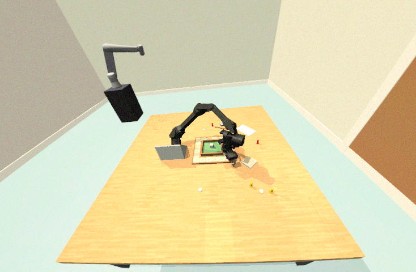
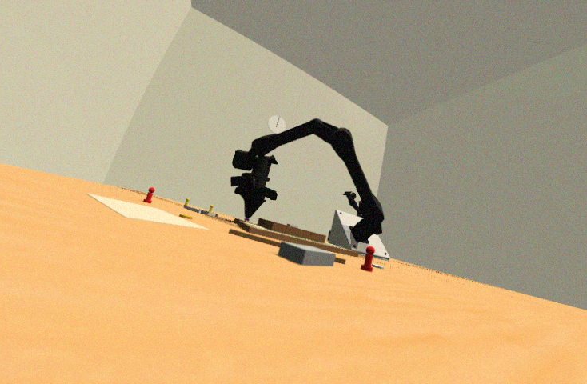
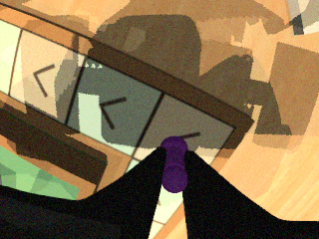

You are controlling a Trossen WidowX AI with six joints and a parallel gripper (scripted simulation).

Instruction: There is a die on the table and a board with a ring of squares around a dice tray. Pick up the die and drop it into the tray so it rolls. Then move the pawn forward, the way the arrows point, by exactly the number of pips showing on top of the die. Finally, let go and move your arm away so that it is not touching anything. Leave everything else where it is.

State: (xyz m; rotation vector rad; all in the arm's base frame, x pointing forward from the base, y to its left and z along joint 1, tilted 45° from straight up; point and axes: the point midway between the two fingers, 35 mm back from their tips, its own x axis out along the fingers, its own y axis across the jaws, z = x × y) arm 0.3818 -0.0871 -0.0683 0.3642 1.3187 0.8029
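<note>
My gripper (image 1: pixel 230 157) (image 2: pixel 249 215) (image 3: pixel 174 157) is down at the board's near right corner and shut on the purple pawn (image 3: pixel 174 171) (image 2: pixel 246 219). The pawn stands on a corner square of the board (image 1: pixel 205 159) (image 3: pixel 30 60), whose squares carry arrows. In the wrist view the dark fingers pinch the pawn's neck from both sides. The white die (image 1: pixel 212 145) lies inside the green dice tray (image 1: pixel 211 154) (image 3: pixel 34 179) in the middle of the board. I cannot read its top pips.
A flat pale tile lies just right of the board. A white sheet (image 1: pixel 246 129) (image 2: pixel 140 210), red pawns (image 1: pixel 257 141) (image 2: pixel 369 258), yellow pawns (image 1: pixel 250 184) and white balls (image 1: pixel 199 189) are scattered on the table. The arm's grey base wedge (image 1: pixel 170 151) stands left of the board.
</note>
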